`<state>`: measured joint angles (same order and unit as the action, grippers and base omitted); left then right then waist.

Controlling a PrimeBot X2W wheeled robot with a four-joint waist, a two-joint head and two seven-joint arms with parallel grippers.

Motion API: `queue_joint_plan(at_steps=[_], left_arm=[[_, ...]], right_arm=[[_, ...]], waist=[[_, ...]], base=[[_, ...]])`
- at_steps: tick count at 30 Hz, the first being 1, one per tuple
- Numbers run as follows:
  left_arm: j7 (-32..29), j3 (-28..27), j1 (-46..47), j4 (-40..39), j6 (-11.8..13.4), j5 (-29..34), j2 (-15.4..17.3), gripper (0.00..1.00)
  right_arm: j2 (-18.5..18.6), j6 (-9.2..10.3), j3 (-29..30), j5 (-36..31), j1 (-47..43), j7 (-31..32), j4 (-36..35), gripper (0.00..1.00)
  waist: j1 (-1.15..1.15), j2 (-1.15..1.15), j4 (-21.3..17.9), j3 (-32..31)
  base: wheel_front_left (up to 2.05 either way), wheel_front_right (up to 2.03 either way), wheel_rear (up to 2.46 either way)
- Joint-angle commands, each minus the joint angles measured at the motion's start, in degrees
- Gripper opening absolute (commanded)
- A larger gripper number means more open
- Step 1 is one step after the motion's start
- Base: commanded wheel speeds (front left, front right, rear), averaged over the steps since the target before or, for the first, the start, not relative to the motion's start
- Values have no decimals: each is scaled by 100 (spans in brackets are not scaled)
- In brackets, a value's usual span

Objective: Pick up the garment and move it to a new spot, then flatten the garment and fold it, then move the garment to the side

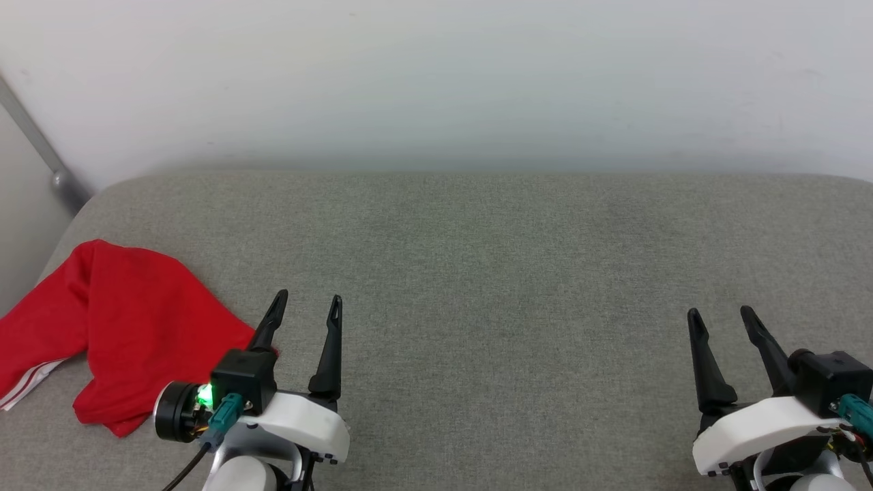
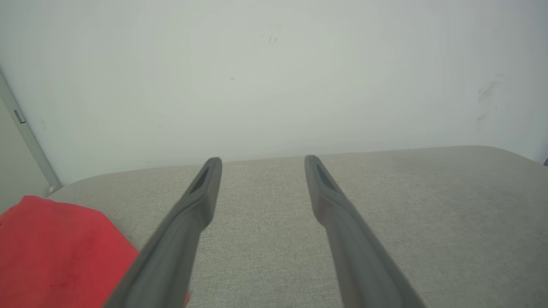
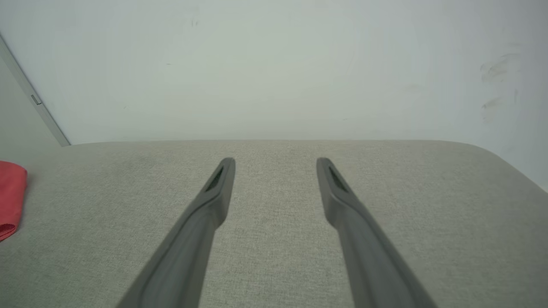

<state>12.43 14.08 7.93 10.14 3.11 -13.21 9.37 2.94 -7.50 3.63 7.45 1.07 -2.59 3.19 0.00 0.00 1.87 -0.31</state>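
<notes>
One red shirt (image 1: 129, 327) lies crumpled at the left end of the gray cushion (image 1: 477, 259). The head view shows its white striped edge (image 1: 27, 382). The left wrist view shows plain red cloth by one finger. There are two grippers. The left gripper (image 1: 308, 296) and right gripper (image 1: 720, 311) both have their fingers spread apart, holding nothing.

The garment (image 1: 136, 320) at the lower left is seen as soft matt red cloth on a coarse-woven grey fabric surface (image 1: 477, 273), while matt dark fingers and smooth white plastic shells are shown on the left gripper (image 1: 308, 296) and right gripper (image 1: 719, 312).
</notes>
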Motion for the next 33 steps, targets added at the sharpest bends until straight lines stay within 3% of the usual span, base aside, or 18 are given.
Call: queue_joint_plan(at_steps=[1,23,33], left_arm=[[61,18,63,-7,12,119,1,100],[292,-65,23,111,-94,819,-159,100],[279,-181,12,192,-174,756,-243,100]], right_arm=[[-7,2,5,-130,-29,-50,-29,100],[-10,2,-22,-816,-52,-271,29,100],[-10,2,-5,-646,-6,-319,152,100]], waist=[[0,0,0,3],[0,0,7,31],[0,0,40,33]], base=[[0,0,0],[0,0,0],[0,0,0]])
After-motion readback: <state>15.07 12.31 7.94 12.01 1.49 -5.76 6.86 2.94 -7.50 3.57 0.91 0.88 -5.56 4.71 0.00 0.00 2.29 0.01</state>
